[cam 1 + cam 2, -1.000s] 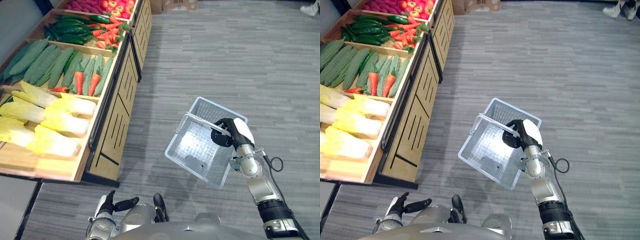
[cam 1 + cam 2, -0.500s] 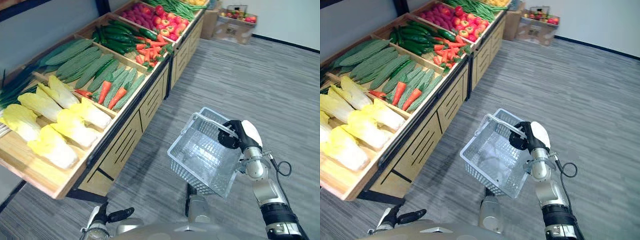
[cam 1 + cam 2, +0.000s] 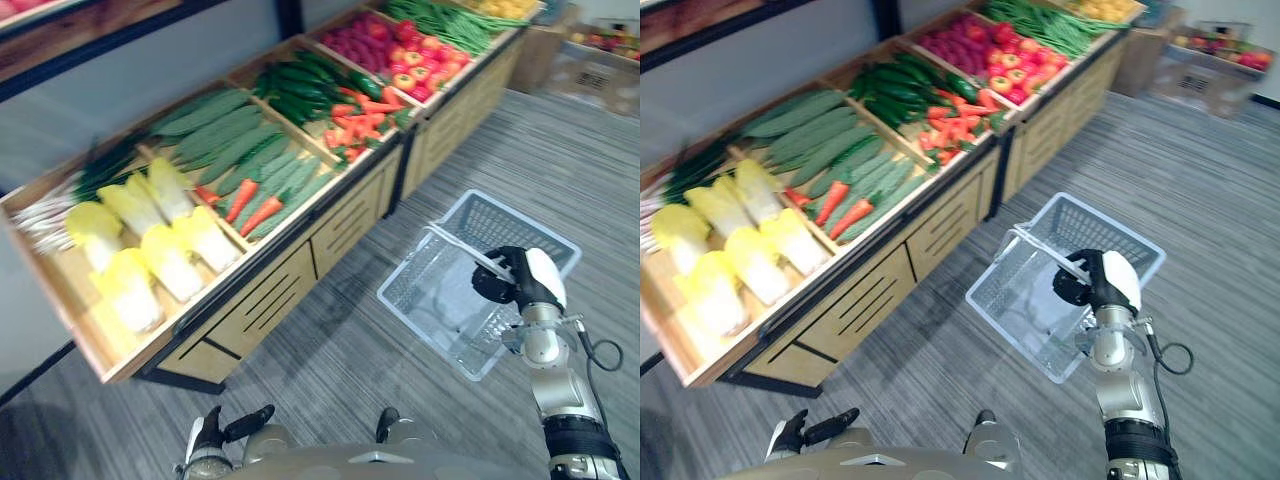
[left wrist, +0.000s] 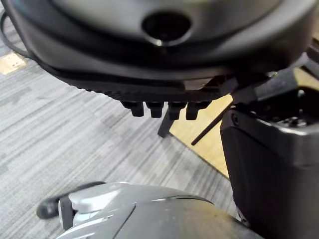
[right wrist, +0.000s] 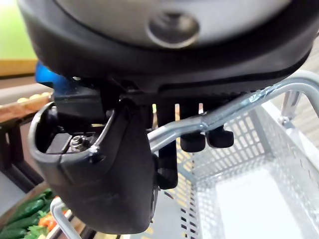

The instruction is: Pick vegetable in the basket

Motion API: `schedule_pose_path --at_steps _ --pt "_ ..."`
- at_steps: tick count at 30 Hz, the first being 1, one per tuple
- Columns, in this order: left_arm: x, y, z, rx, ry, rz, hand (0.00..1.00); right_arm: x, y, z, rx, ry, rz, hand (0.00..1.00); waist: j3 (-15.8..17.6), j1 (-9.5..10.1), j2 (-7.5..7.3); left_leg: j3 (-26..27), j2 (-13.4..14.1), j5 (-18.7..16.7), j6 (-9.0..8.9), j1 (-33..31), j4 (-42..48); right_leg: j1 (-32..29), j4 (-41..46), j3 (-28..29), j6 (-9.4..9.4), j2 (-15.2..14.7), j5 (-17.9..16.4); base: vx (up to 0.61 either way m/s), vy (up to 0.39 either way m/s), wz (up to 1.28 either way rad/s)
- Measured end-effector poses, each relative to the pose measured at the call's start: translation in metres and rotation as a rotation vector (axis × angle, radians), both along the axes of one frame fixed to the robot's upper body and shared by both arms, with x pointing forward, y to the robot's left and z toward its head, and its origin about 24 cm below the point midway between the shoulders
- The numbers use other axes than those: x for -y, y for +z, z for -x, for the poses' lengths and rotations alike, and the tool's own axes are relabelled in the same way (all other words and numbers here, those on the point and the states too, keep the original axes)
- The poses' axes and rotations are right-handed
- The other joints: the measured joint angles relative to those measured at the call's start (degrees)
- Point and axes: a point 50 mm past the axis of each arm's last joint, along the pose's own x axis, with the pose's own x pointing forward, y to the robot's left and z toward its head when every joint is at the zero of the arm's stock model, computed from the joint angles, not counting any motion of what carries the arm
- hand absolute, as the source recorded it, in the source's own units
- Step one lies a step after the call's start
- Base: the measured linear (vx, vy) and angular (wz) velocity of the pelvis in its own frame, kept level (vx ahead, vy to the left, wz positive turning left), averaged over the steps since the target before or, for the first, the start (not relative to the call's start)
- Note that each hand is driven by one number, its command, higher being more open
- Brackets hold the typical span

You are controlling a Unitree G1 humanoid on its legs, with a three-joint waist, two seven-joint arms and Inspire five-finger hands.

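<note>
My right hand (image 3: 525, 280) is shut on the metal handle (image 5: 234, 112) of a white mesh basket (image 3: 500, 218), which hangs over the grey floor to the right of a wooden produce stand (image 3: 270, 290). Nothing lies in the basket. On the stand lie yellow-green cabbages (image 3: 165, 255), a few carrots (image 3: 250, 205) among pale green gourds (image 3: 215, 130), dark cucumbers (image 3: 300, 85) and a further pile of carrots (image 3: 360, 110). My left hand (image 3: 210, 445) hangs low by my side, far from the stand, its fingers (image 4: 159, 107) relaxed and holding nothing.
Further along the stand are red and yellow produce (image 3: 420, 70) and green beans (image 3: 440, 20). A dark shelf edge (image 3: 80, 30) runs above the stand. Low crates with produce (image 3: 600, 45) sit on the floor at the far right.
The whole picture has swung, so the camera moved: the stand now shows further away and along more of its length. The basket stays in my right hand and hangs more level.
</note>
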Motion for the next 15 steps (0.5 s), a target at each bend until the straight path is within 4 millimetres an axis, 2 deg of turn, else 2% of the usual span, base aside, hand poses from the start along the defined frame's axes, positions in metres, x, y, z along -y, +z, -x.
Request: schedule_pose_path --at_steps 1,2,3,4,10,15 --pt "0.000 0.001 -0.004 0.008 -0.015 -0.002 1.00 0.009 -0.001 0.009 -0.002 -0.042 0.003 0.00 0.0 -0.01 0.01 5.4 -1.0 -0.1 0.44 -1.3 -3.0 1.1 -0.5 -3.0 0.06 -0.4 0.0 0.05 0.005 1.17" --pt "0.001 0.001 -0.007 0.008 -0.030 -0.005 1.00 0.014 -0.001 0.015 -0.005 -0.070 0.006 0.00 0.0 0.05 0.05 9.2 -2.1 1.2 0.69 -1.3 -7.2 1.7 -0.4 -4.7 0.35 -0.5 0.1 0.07 0.047 1.28" --pt "0.001 0.001 -0.007 -0.005 -0.059 -0.020 1.00 0.018 -0.002 0.022 -0.005 -0.095 0.006 0.00 -0.1 -0.07 0.04 13.6 -2.9 3.7 0.70 -0.6 -12.2 2.0 0.2 -6.3 1.44 -0.5 -0.4 0.08 0.091 1.07" --pt "-0.001 0.001 -0.007 -0.010 -0.073 -0.032 1.00 0.019 -0.003 0.026 0.002 -0.114 0.000 0.00 -0.2 -0.31 -0.15 13.3 -4.0 3.7 0.31 0.6 -16.2 1.8 0.3 -6.4 2.04 -0.5 -0.2 0.07 0.102 0.79" --pt "-0.002 0.000 -0.002 -0.028 -0.064 -0.034 1.00 0.019 -0.005 0.029 0.004 -0.131 -0.005 0.00 -0.2 -0.19 -0.56 12.5 -7.8 4.3 0.06 4.2 -25.0 2.6 -2.0 -6.3 4.29 -1.3 1.3 0.01 0.111 0.14" --pt "-0.001 -0.001 0.004 -0.045 -0.083 -0.034 1.00 0.017 -0.011 0.035 -0.003 -0.155 -0.031 0.00 -0.1 -0.88 -0.70 13.7 -9.2 5.6 0.53 6.1 -29.1 2.3 -3.9 -4.3 4.64 -1.3 2.5 -0.04 0.062 -0.14"
